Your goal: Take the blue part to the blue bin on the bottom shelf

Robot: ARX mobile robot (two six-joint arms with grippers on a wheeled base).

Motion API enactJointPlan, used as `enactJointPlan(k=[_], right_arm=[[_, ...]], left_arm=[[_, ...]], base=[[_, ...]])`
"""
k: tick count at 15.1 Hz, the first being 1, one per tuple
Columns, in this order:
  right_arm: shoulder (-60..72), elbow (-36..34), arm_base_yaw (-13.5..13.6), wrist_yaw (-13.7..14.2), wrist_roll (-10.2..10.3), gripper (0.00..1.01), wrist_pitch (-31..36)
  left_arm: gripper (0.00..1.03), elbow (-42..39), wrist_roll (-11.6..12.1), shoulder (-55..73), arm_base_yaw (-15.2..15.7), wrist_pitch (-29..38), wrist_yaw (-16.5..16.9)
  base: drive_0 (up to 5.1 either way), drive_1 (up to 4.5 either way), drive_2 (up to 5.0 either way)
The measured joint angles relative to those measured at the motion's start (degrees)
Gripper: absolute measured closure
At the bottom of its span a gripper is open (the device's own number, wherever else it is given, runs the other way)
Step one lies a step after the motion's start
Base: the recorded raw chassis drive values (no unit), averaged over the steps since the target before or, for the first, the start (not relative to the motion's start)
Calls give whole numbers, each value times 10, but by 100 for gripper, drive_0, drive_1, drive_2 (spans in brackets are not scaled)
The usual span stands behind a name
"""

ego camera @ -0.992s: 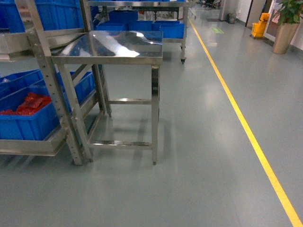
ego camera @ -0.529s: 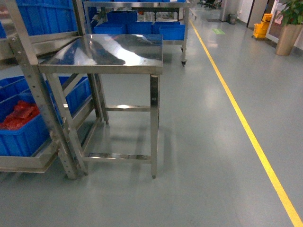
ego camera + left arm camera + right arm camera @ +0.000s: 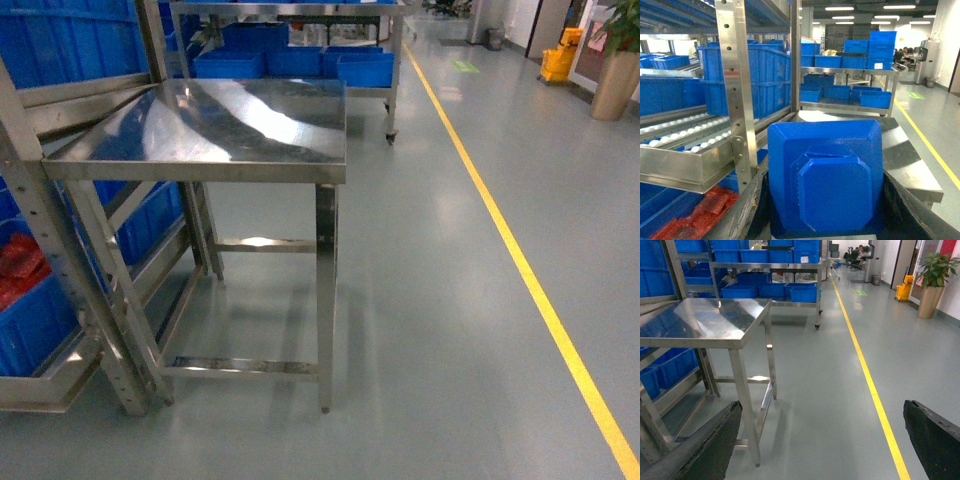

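The left claw (image 3: 827, 220) holds the blue part (image 3: 826, 177) up by the rack (image 3: 737, 95). The right claw (image 3: 820, 440) hangs wide above the grey floor (image 3: 840, 390), near the shiny table (image 3: 215, 125).

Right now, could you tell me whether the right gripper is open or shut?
Open and empty: the right gripper's two dark fingers stand far apart, only grey floor between them.

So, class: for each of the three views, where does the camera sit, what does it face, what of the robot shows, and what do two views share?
Head: high, slanting down at the steel table; no robot parts.
Left wrist: behind the left gripper clamping a blue part, facing the roller rack.
Right wrist: behind the right gripper, open, facing floor.
Shared: head and right wrist both show the table and yellow floor line.
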Motion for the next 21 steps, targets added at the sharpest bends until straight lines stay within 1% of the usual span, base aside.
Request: enactJointPlan(k=[12,14,21], right_arm=[[0,0,0,1,0,3,1],[0,0,0,0,0,3,2],[0,0,0,0,0,3,-1]], left_arm=[[58,0,0,1,2,-1,-1],[58,0,0,1,-2,0,4],[58,0,0,1,0,0,1]], base=[[-9,404,-421],[-9,404,-421],[-9,404,-421]])
